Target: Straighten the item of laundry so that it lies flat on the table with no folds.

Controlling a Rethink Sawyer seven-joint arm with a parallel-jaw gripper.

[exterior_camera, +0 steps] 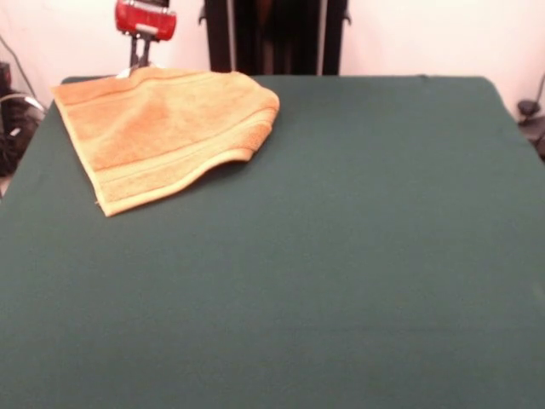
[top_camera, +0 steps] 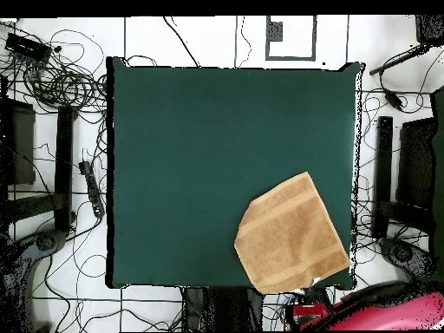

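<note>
The orange-tan towel (exterior_camera: pixel 162 132) lies at the far left corner of the green table (exterior_camera: pixel 341 256) in the front view. Its right side is rounded and doubled over, and border bands run along its near edge. In the overhead view the towel (top_camera: pixel 290 236) sits at the bottom right of the table (top_camera: pixel 191 156), with one corner reaching the table's edge. My gripper (exterior_camera: pixel 140 63) hangs from its red head at the middle of the towel's far edge, jaws close together on the cloth. In the overhead view the gripper (top_camera: pixel 307 297) is just below the middle of that edge.
The black pedestal (exterior_camera: pixel 272 34) stands behind the table's far edge. Cables and stands (top_camera: pixel 61 130) lie on the floor round the table. The red arm (top_camera: pixel 381 312) reaches in along the bottom right of the overhead view.
</note>
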